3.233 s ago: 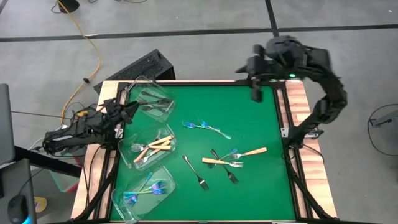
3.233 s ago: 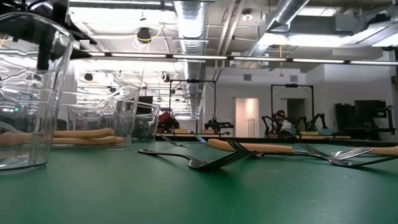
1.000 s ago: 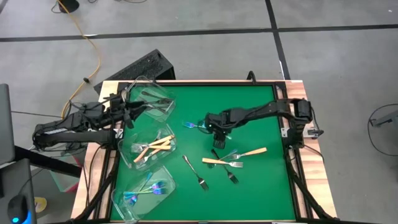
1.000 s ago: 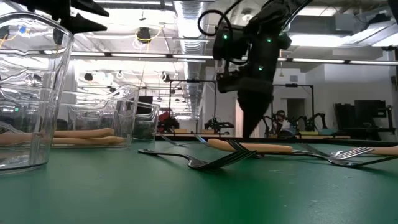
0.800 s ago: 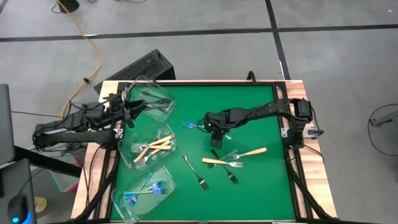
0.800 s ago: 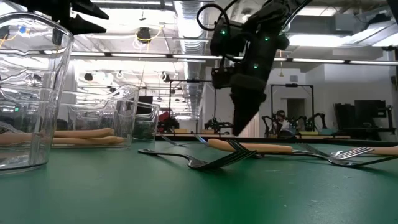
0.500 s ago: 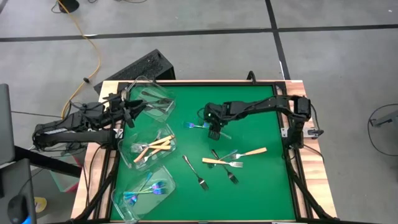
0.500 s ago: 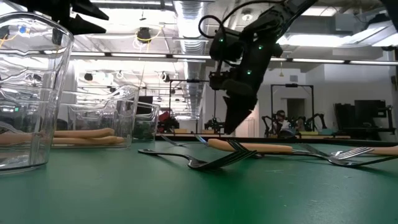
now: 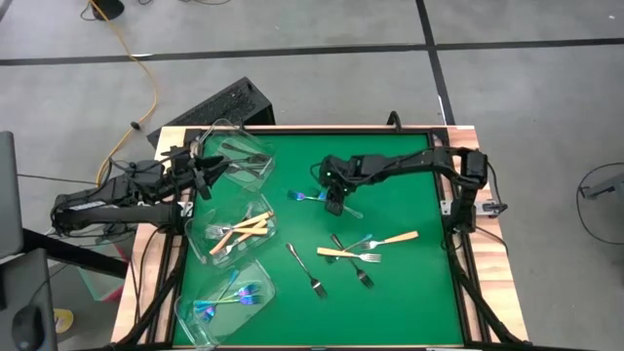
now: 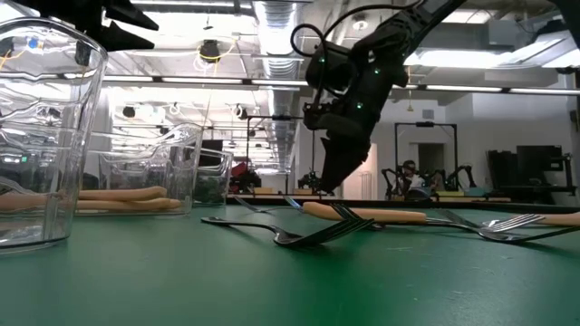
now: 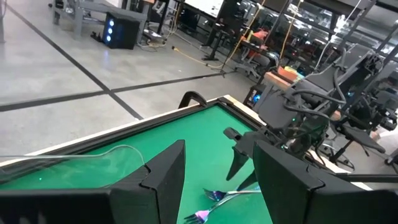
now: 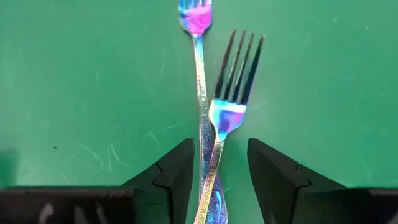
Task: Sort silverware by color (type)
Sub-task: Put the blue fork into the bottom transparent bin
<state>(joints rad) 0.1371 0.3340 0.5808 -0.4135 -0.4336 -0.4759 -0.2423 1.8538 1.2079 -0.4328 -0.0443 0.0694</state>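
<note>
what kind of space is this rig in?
Probably a robotics lab or workshop: exposed ceiling ducts and strip lights, more arm rigs across the room, bare concrete floor with a yellow cable around the table.

A green felt-covered surface [image 9: 400, 283] with a pale wooden border sits on a grey concrete floor [image 9: 322, 88] crossed by dark seams. Three clear plastic tubs [image 9: 244, 158] stand in a row along one side of the surface. Just beyond it lies a black rectangular case [image 9: 219, 107], and an orange cable [image 9: 146, 83] trails across the floor.
</note>
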